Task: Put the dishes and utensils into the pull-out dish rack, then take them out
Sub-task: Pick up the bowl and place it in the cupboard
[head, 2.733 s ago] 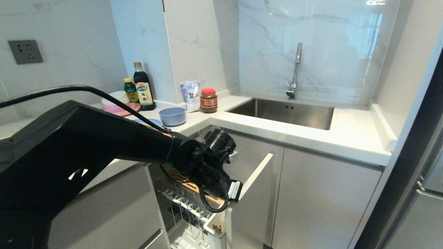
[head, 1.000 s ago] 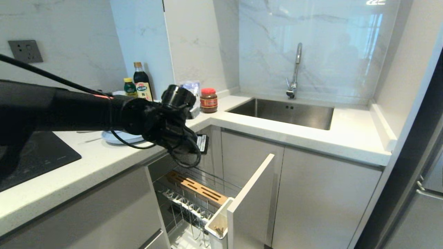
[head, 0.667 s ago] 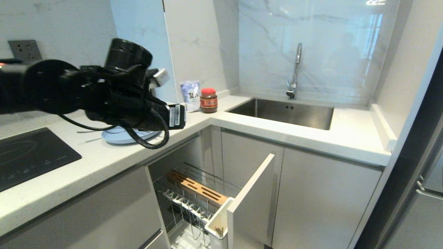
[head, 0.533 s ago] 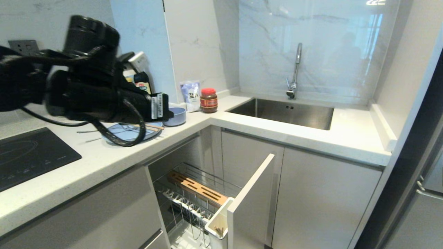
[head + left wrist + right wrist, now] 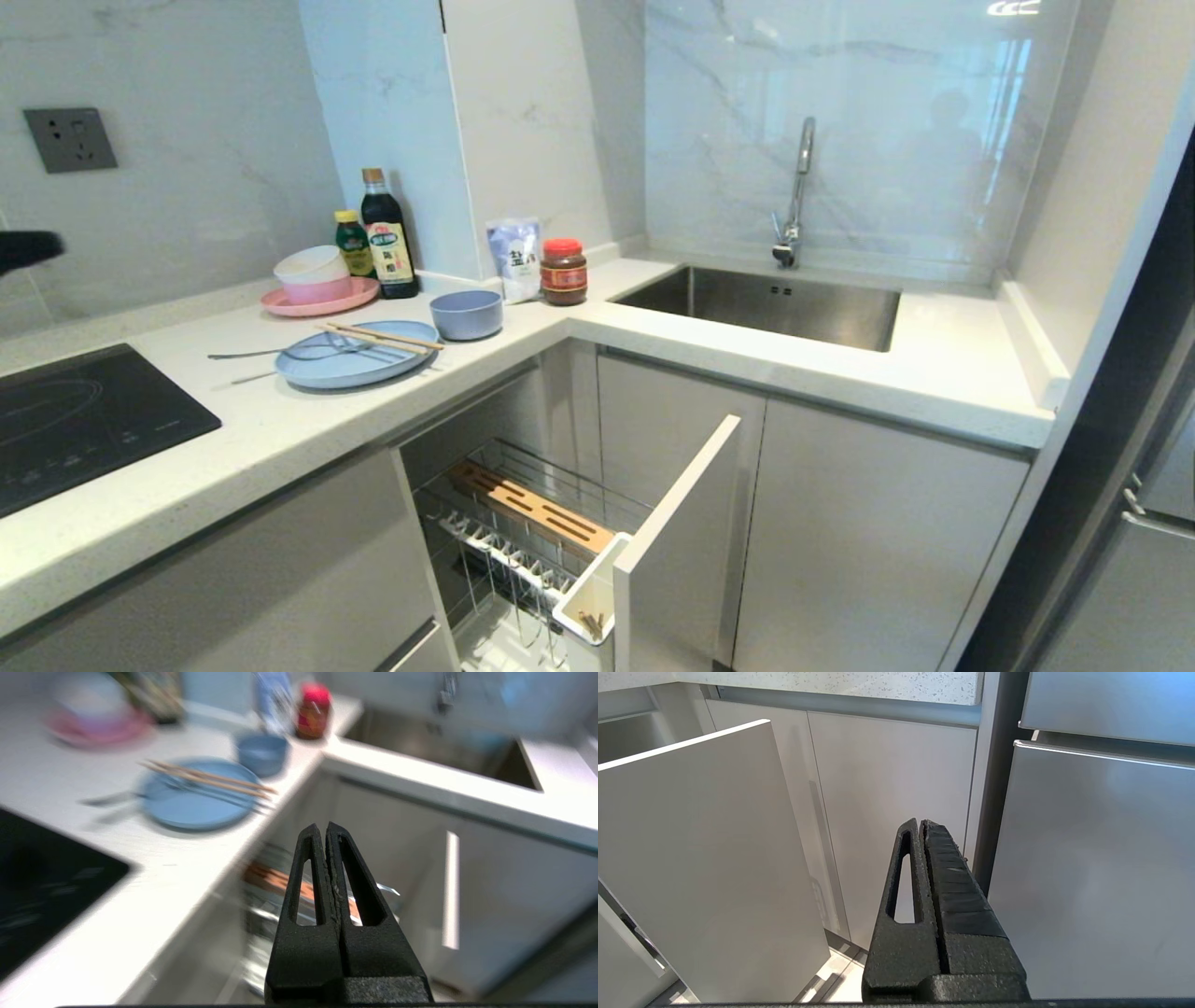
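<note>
Now the pale blue plate lies on the white worktop, with the wooden chopsticks resting across its top and the silver fork lying with its head on the plate and its handle out over the worktop. The small pale blue bowl stands just beside the plate, toward the sink. Below the worktop edge the pull-out dish rack is drawn out, its wooden strip and white caddy visible, and no dish is in it. Behind the plate stand a pink plate with stacked bowls, two bottles, a salt bag and a red-lidded jar.

The left hand is drawn back, away from the rack, its fingers pressed together and holding nothing. The right hand is low near the cabinet fronts, also pressed together and empty.
</note>
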